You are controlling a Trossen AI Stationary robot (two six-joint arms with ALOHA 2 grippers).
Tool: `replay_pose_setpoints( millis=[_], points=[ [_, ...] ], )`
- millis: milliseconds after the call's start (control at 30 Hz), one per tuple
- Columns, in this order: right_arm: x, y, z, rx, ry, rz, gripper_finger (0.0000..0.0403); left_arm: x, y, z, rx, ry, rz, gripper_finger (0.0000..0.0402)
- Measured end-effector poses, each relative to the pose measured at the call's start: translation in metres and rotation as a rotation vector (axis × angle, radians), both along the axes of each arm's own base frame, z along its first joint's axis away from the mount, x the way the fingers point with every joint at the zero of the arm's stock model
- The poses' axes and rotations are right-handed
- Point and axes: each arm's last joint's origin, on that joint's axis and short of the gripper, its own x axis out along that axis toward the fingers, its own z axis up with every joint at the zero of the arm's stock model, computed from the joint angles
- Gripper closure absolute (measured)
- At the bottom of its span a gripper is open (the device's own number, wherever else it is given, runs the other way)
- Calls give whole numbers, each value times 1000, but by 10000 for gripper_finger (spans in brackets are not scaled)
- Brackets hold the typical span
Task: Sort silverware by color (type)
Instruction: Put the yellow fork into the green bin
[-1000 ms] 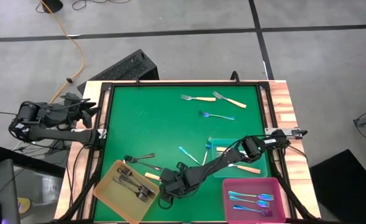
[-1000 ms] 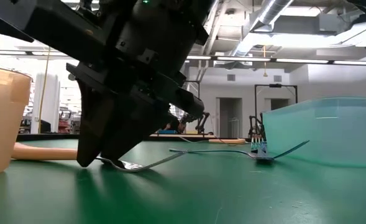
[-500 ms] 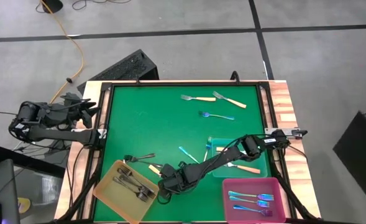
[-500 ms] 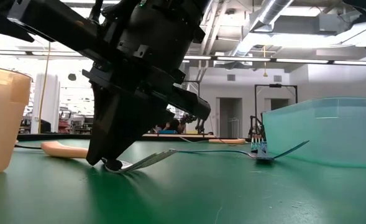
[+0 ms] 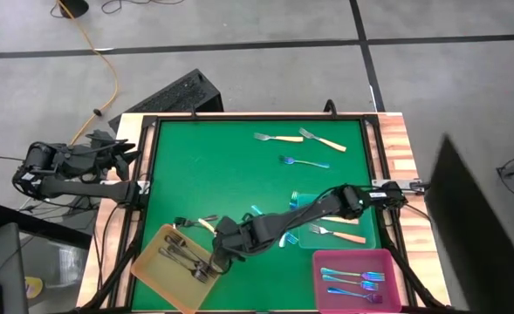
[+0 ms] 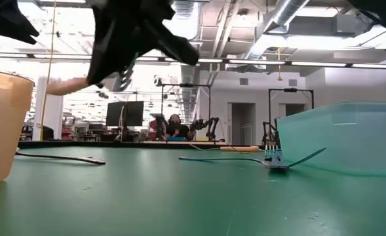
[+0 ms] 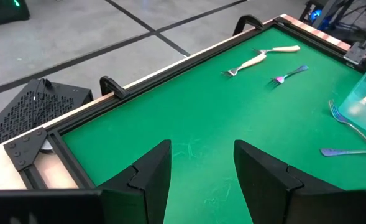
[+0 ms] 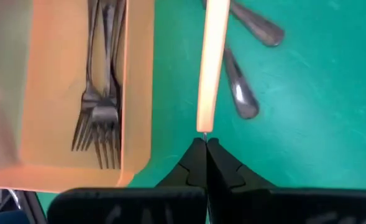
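My right gripper (image 5: 217, 247) (image 8: 205, 142) is shut on a cream-handled fork (image 8: 211, 62) and hangs above the table beside the yellow tray (image 5: 152, 253). That tray holds several dark-grey forks (image 8: 97, 93). Two dark-grey forks (image 5: 195, 221) lie flat on the mat under the held fork. The teal tray (image 5: 366, 228) holds a cream-handled fork, and the pink tray (image 5: 326, 288) holds blue-purple forks. Two cream-handled forks (image 5: 278, 138) and a blue one (image 5: 304, 162) lie near the far edge. My left gripper (image 7: 201, 180) waits open off the table's left edge. My right gripper pinches the cream-handled fork between its two fingertips, on the thin metal neck (image 8: 204, 133) just past the end of the handle. The tines stick out past the fingers, on the side away from the handle. The cream handle (image 6: 68, 84) sticks out beyond the fingertips, and the fork is lifted clear of the table.
More blue forks (image 5: 261, 214) lie on the mat left of the teal tray. In the low view, a dark-grey fork (image 6: 61, 157) and a blue fork (image 6: 271, 160) rest flat on the mat. A raised black rim frames the table. A dark shape (image 5: 470, 218) shows beyond the right edge.
My right gripper has risen off the mat with the cream-handled fork. The fork lay on the table a second ago and is now lifted clear.
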Motion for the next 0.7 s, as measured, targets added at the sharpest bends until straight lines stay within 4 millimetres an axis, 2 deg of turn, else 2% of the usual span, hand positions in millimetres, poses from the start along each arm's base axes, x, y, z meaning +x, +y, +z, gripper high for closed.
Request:
replay_pose_setpoints(
  millis=[133, 300, 600, 700],
  points=[
    [-7, -11, 18, -28, -4, -28, 388, 0, 0, 0, 0, 0, 0, 243],
    [-22, -33, 52, -84, 1, -92, 388, 0, 0, 0, -1, 0, -2, 243],
    [-66, -66, 106, -246, 93, -177, 388, 0, 0, 0, -1, -3, -2, 243],
    [-80, -74, 116, -304, 145, -178, 388, 0, 0, 0, -1, -4, -1, 243]
  ],
)
